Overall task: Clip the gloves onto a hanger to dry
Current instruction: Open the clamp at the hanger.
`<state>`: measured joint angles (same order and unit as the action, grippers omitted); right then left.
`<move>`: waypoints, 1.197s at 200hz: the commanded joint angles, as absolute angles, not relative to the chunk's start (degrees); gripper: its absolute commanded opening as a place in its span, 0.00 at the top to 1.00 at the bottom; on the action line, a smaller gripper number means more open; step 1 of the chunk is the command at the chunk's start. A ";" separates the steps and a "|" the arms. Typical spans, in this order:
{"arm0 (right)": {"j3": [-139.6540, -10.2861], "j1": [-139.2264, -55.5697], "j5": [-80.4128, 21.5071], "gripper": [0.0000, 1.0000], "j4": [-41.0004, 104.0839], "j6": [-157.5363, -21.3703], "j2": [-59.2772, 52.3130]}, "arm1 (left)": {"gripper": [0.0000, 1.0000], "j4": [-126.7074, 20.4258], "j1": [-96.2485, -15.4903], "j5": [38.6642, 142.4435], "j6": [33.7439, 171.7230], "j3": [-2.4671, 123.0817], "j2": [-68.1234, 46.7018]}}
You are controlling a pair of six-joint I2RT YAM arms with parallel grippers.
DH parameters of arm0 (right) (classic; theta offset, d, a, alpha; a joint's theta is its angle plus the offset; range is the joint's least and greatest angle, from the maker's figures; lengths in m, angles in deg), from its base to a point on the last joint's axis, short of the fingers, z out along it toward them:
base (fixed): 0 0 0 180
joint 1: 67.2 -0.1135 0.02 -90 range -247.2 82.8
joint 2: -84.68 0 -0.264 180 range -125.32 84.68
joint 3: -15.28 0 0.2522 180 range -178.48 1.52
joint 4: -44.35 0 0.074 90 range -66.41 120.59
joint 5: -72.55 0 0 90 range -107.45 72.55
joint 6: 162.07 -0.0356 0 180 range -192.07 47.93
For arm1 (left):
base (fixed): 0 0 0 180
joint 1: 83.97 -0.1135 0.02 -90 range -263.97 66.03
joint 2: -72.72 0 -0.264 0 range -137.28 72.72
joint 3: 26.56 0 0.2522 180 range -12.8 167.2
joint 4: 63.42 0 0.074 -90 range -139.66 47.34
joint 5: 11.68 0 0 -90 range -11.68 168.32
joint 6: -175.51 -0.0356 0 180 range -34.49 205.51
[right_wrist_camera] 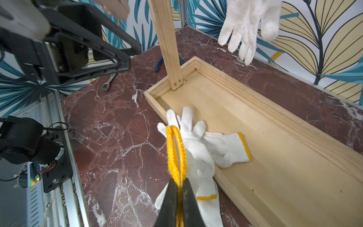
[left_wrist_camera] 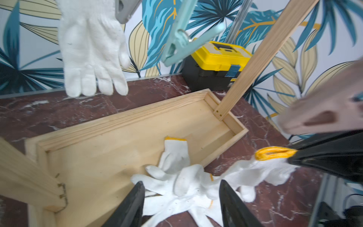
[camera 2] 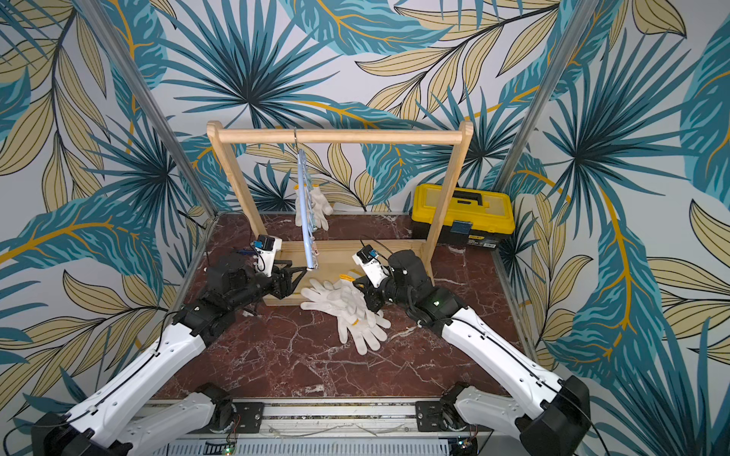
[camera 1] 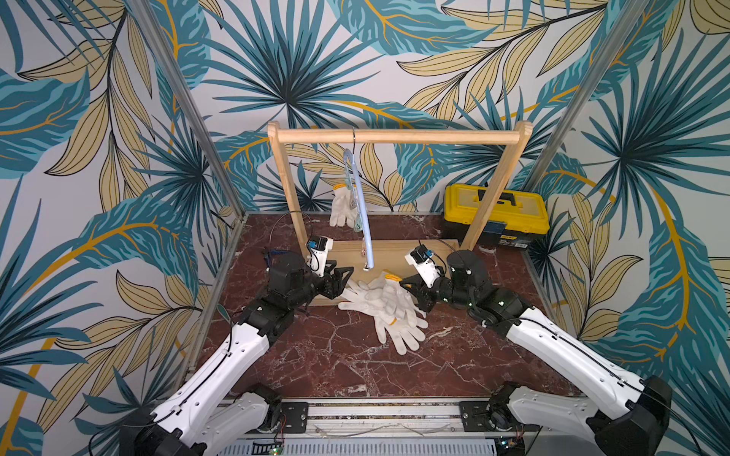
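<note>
Top views are both taken up by a wooden rack set on a marbled table. The hanger is hooked over the rail and hangs steeply tilted, and a hung glove is held by one of its clips. The other gloves are heaped across the front edge of the rack's base tray, between the left gripper and the right gripper. A yellow toolbox is set at the back right. In the left wrist view, the left gripper is seen with its jaws parted and nothing grasped, and the heap is framed between them. In the right wrist view, the right gripper is clenched on the yellow cuff of one glove, and the rest of that glove is left trailing into the heap.
</note>
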<state>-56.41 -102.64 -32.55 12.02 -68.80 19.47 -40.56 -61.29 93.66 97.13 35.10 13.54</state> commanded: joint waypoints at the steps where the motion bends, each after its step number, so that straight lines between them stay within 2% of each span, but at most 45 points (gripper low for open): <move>1: -58.10 -101.44 -36.91 1.00 11.22 -68.23 18.45 | 0.38 -43.41 -64.39 92.90 90.17 40.51 9.05; 56: -58.99 -99.41 -40.36 1.00 11.01 -67.86 16.60 | 0.38 -45.72 -65.95 91.49 82.28 50.82 -1.34; 171: -61.14 -98.66 -40.96 1.00 10.80 -69.52 14.28 | 0.42 -52.95 -68.16 99.34 69.28 61.38 -14.14; 239: -61.32 -98.66 -42.26 1.00 11.52 -70.22 13.40 | 0.49 -58.97 -70.61 112.16 69.61 64.12 -17.41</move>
